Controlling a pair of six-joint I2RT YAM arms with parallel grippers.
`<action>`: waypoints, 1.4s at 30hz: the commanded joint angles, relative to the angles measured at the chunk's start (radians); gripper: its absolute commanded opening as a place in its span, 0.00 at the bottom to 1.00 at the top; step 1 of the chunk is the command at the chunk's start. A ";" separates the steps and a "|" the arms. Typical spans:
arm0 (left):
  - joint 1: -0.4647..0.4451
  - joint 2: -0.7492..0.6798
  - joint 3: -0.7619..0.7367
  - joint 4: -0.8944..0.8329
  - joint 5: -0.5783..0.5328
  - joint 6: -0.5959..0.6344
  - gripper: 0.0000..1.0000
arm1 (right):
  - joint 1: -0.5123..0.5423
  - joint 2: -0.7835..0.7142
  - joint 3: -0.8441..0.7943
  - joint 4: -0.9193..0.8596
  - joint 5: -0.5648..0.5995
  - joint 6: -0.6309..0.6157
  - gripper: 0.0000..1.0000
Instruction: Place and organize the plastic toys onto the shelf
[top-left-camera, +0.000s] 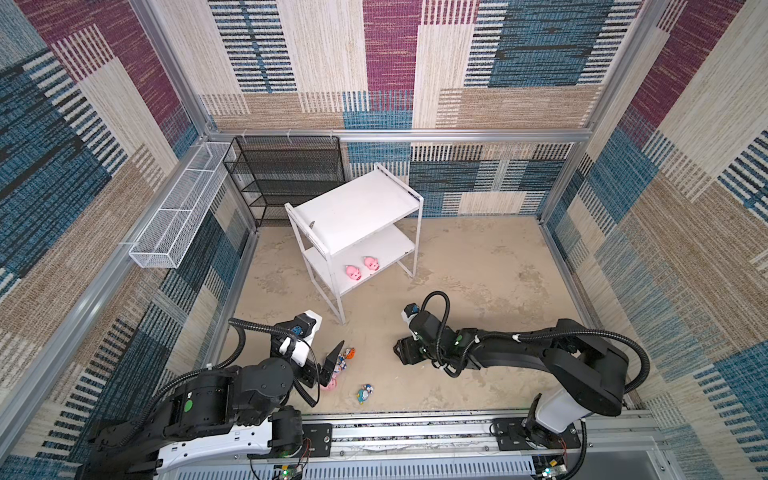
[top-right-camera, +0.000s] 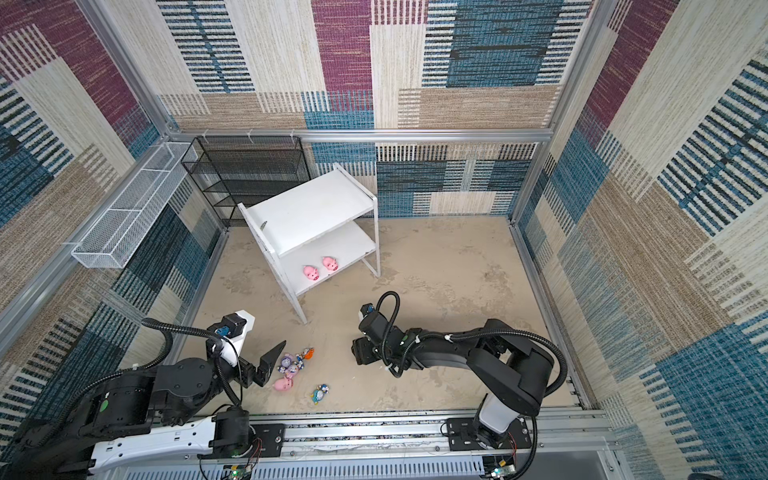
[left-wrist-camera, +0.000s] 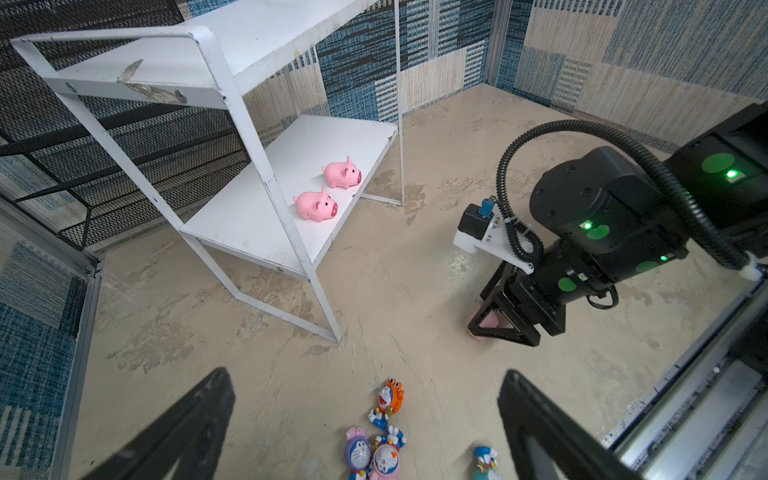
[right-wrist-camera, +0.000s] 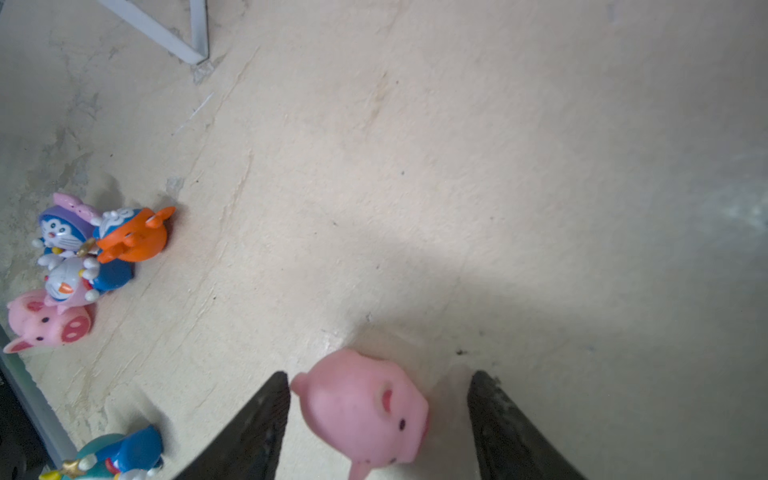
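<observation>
step: pig pickup. right hand (right-wrist-camera: 380, 374) straddles pink pig (right-wrist-camera: 365, 411) on the surface (right-wrist-camera: 498, 187), near-centre, right of the toy pile
right hand: released, gap beside pig, no grip
left hand (left-wrist-camera: 365, 372): spread wide, empty, over figurine pile (top-right-camera: 293, 363), near-left
shelf (top-left-camera: 357, 208): far-centre, two pigs (top-left-camera: 353, 273) on lower tier (top-left-camera: 395, 248)
next: likely clench, lift, carry to that pair

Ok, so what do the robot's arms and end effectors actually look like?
The left arm and right arm are matte black with white sections, ribbed black hoses and round green stickers. The left end effector and right end effector each have two black tapered fingers.
</observation>
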 joint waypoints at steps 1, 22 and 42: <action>0.001 0.002 0.001 0.027 -0.006 -0.013 0.99 | -0.034 -0.024 0.000 -0.006 0.027 -0.036 0.70; 0.001 0.001 0.002 0.021 -0.004 -0.019 0.99 | -0.055 0.008 0.005 -0.075 -0.085 -0.284 0.44; 0.001 0.041 -0.002 0.030 0.043 0.003 0.99 | 0.091 -0.088 -0.014 -0.099 -0.105 -0.284 0.55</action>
